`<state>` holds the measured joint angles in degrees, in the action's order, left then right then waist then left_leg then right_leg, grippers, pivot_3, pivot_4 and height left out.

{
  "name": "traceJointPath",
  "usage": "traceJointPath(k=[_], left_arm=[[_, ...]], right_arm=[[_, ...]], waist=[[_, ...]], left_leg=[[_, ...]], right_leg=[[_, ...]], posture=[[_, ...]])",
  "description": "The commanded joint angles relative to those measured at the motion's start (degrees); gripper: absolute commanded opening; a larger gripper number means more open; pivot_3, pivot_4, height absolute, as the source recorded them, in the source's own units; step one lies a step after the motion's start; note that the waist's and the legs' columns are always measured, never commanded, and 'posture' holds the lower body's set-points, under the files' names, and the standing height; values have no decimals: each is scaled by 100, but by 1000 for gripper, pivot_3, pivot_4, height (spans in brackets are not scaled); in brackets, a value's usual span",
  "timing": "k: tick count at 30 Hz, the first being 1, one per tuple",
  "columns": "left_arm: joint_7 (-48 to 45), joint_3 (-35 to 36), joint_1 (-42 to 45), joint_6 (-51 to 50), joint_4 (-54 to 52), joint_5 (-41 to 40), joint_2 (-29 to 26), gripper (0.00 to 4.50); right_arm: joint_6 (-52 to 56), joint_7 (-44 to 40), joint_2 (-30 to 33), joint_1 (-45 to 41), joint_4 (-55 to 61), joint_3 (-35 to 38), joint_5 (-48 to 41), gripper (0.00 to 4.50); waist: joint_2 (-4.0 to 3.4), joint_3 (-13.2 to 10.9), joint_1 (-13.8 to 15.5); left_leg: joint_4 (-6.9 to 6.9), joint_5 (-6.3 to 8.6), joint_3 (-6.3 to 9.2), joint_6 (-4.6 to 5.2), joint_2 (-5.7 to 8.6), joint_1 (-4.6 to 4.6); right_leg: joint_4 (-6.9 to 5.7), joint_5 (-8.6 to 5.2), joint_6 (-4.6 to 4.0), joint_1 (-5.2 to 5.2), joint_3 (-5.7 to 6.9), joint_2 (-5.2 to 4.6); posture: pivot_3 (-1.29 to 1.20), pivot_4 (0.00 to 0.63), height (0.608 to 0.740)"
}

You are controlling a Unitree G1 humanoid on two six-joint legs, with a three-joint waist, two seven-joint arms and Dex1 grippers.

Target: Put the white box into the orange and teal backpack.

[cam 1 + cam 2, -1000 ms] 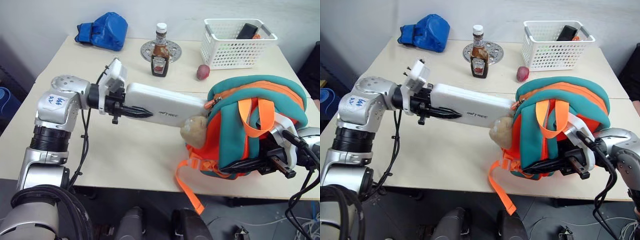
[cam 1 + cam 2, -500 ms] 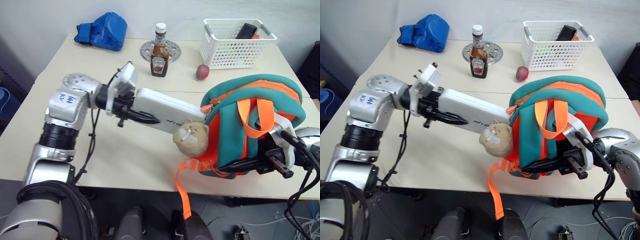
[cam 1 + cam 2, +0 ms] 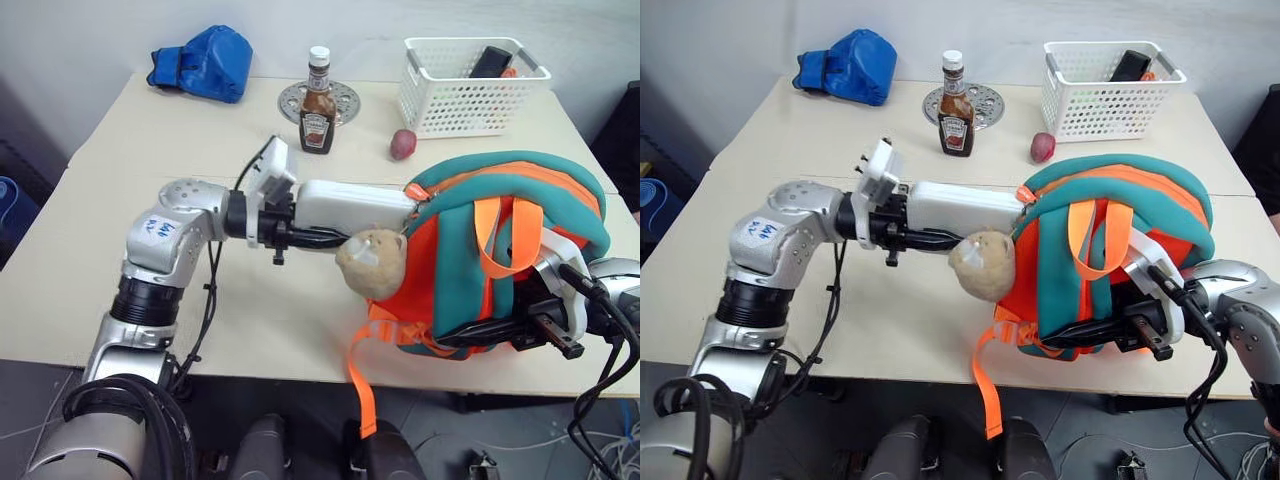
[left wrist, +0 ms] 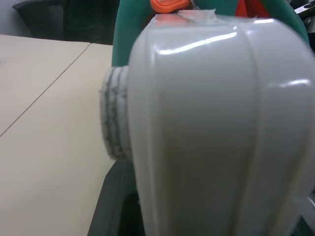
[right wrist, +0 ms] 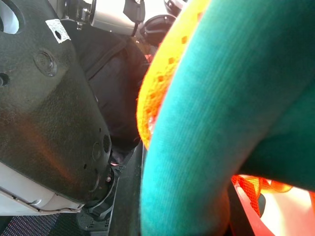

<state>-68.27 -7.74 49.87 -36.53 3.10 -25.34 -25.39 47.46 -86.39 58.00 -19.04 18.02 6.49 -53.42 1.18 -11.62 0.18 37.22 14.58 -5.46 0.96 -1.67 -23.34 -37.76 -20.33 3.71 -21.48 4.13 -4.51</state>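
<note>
A beige table by a pale wall carries a blue fabric bundle, ketchup bottle and white basket. The left gripper clasps the white box, its far end inside the orange and teal backpack. The right gripper is clenched on the backpack's lower edge.

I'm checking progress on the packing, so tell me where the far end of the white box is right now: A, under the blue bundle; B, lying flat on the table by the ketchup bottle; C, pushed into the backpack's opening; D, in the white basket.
C: the left gripper holds the white box level, its far end hidden inside the orange and teal backpack.
</note>
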Motion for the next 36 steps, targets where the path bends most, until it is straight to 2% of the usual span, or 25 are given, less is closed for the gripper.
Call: traceJointPath(k=[1, 7, 13, 14, 15, 22, 29, 33, 36], left_arm=[[-67, -401, 321, 351, 250, 161, 401, 1324], [9, -879, 1219, 920, 1736, 769, 1310, 1324], [46, -1109, 1635, 1282, 2566, 1238, 1836, 1324], [21, -1092, 1651, 1285, 2587, 1255, 1848, 2036], [-25, -1069, 1656, 1269, 2565, 1251, 1841, 2297], [-298, -747, 1479, 919, 1691, 1066, 1112, 4413], [-666, -234, 1057, 170, 254, 487, -35, 4476], [-1046, 187, 584, -329, -569, 44, -1119, 4476], [-921, 559, 478, -858, -931, -481, -1411, 4476]], right_arm=[[-42, -52, -47, -96, 187, -102, -48, 21], [-42, 29, -120, -116, 299, -120, -121, 21], [-42, 221, -265, -35, 411, -118, -144, 21], [-39, 245, -285, -24, 414, -113, -144, 0], [-43, 264, -299, -11, 414, -110, -140, 0], [-49, 372, -390, -66, 283, -150, -75, 0], [-80, 519, -528, -149, 213, -277, 72, 0], [-115, 587, -614, -261, 133, -373, 157, 0], [-110, 593, -638, -352, 81, -426, 168, 0]], waist=[[0, 0, 14], [0, 0, 63], [0, 0, 48], [0, 0, 48], [0, 0, 48], [0, 0, -37], [-1, 0, -61], [-2, 1, -93], [-2, 1, -94]], left_leg=[[0, 0, 0, 0, 1, 0], [1, 1, -3, 2, 3, -3], [-2, 1, -4, 1, 1, -1], [-2, 1, -4, 2, 1, -1], [-2, 1, -4, 2, 1, -1], [-4, 0, -2, 0, -2, -1], [-9, -3, -1, -6, -5, 4], [-12, -3, -2, -6, -5, 6], [-10, -4, 0, -7, -5, 5]], right_leg=[[2, 0, 0, 0, 0, 0], [4, 0, 0, -1, 2, 2], [4, 0, 0, -3, 3, 4], [5, 0, 0, -2, 2, 4], [5, 0, 0, -2, 2, 3], [4, 0, 0, -3, 2, 3], [0, 0, 0, -3, 0, 5], [0, -1, -1, -3, -3, 4], [-1, -1, -2, -2, -2, 4]], posture=[[0, 150, 740], [0, 150, 740], [0, 150, 740], [0, 150, 740], [0, 150, 740], [0, 150, 740], [0, 150, 740], [0, 150, 740], [0, 150, 740]])
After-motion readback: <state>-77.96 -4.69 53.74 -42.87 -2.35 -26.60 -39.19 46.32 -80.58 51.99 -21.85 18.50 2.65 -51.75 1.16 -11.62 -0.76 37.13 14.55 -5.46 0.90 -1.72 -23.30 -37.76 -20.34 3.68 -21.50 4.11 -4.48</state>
